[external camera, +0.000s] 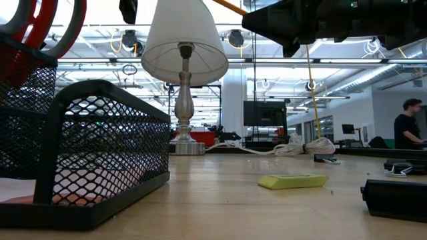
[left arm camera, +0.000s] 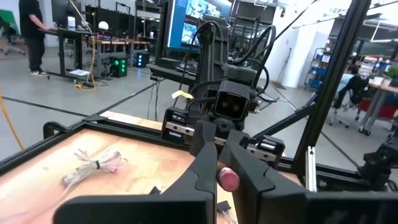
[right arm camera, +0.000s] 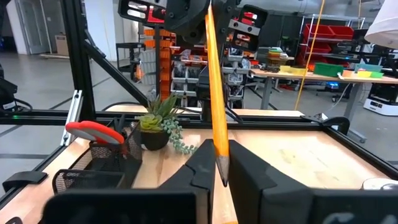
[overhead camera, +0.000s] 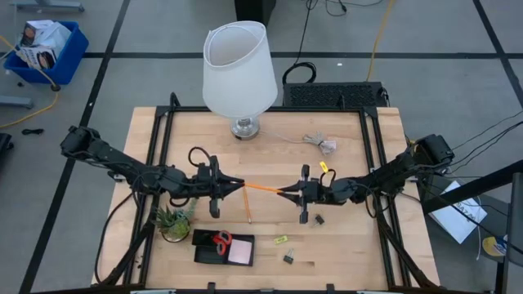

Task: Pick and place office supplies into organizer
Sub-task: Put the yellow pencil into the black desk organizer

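An orange pencil [overhead camera: 263, 189] hangs in the air between my two grippers, above the middle of the table. My left gripper [overhead camera: 235, 185] [left arm camera: 219, 134] is shut on its pink-eraser end. My right gripper [overhead camera: 291, 193] [right arm camera: 219, 149] is shut on its sharpened end. A second pencil [overhead camera: 248, 208] lies flat on the wood just below. The black mesh organizer [overhead camera: 211, 251] [external camera: 100, 153] sits near the near edge with the red-handled scissors [overhead camera: 221, 240] and the pink sticky-note pad [overhead camera: 240, 251] inside. Binder clips [overhead camera: 319, 219] [overhead camera: 289, 258] lie loose on the table. My left gripper pinches the pencil's eraser end [left arm camera: 227, 179] between its two fingers, coming level from the table's left, fingers lying along the pencil. The pencil is lifted clear. My right gripper pinches the pencil's sharpened end [right arm camera: 219, 171] between its two fingers, level from the table's right, fingers along the shaft. The pencil runs on toward the left gripper.
A white-shaded lamp [overhead camera: 239, 73] stands at the far edge, with a pale cable bundle [overhead camera: 320, 143] to its right. A small green plant [overhead camera: 174, 220] stands left of the organizer. A small yellow-green piece [overhead camera: 280, 239] [external camera: 292, 181] lies right of the organizer. A person stands in the room beyond.
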Controlling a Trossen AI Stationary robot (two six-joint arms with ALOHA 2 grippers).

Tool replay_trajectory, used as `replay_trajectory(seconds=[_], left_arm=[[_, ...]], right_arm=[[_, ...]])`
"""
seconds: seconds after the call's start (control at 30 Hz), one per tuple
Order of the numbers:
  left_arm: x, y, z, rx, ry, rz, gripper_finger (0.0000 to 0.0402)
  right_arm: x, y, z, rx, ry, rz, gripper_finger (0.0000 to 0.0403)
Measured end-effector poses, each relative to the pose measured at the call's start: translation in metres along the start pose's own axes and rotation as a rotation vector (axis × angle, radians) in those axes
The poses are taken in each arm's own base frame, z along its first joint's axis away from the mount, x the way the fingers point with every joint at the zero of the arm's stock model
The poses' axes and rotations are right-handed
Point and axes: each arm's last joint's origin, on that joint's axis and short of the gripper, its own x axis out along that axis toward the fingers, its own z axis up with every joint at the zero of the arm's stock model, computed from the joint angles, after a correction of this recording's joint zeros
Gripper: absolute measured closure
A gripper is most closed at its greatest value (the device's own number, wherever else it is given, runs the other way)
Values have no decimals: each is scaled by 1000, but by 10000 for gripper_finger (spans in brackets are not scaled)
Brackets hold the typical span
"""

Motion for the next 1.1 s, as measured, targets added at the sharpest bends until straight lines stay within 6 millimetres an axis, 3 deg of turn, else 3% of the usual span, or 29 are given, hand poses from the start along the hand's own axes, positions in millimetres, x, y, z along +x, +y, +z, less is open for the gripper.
replay_trajectory(seconds=[0.27,0.43,0.6,0.83,1.1], left_arm=[[-1,-3,0,-45,-3,-11,360],[-6,-13,-4,-60,27,-42,382],[-16,-24,-1,-74,31,-106,378],[-35,-37,5,-82,41,-170,381],[-71,-38,16,-157,126,-165,381]], right_arm=[[0,0,0,-8,0,0,341],[-2,5,-1,-40,9,21,325],[-4,10,-4,-93,42,38,309],[-8,19,-10,-123,99,78,298],[-11,21,-19,-115,193,88,302]])
